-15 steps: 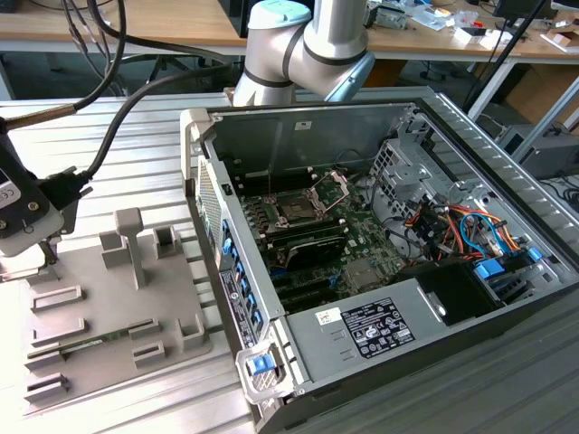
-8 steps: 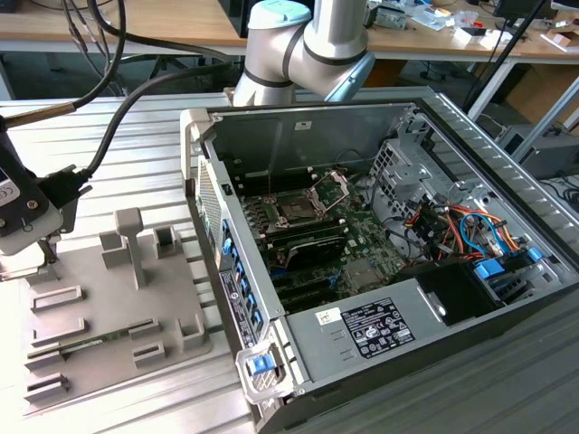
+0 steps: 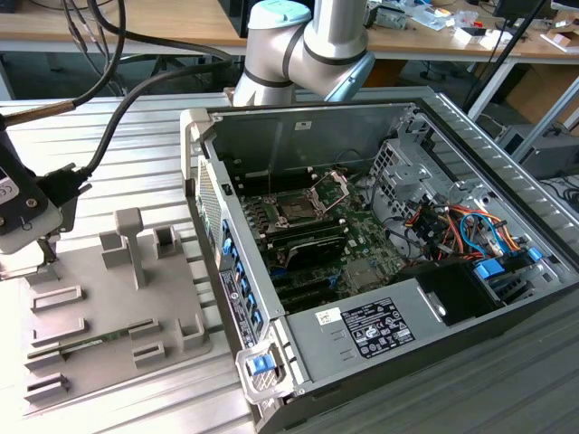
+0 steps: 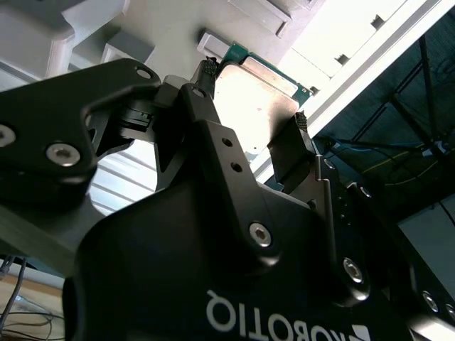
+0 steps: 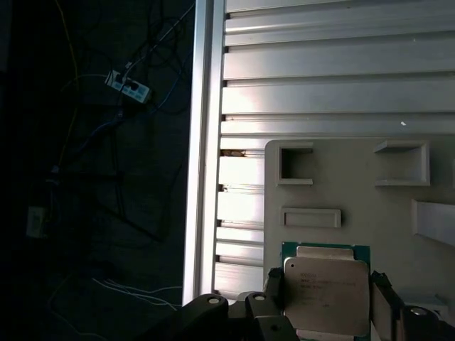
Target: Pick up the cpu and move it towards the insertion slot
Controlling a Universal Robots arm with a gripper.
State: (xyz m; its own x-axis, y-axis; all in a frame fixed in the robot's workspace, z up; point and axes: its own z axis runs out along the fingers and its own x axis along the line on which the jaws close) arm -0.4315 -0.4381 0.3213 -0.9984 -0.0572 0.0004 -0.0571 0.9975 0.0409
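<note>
The gripper [image 5: 325, 283] is clamped on the cpu [image 5: 325, 302], its fingers [image 4: 300, 131] pressing two opposite edges. The grey tray [image 5: 355, 192] lies just beneath the gripper. The insertion slot [image 3: 298, 206] sits well apart from it.

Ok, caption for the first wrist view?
End effector gripping the chip over the grey tray, slatted metal table beyond.

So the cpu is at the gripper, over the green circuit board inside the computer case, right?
No. The cpu is at the gripper, but over the grey tray, outside the computer case; the first wrist view shows it.
</note>
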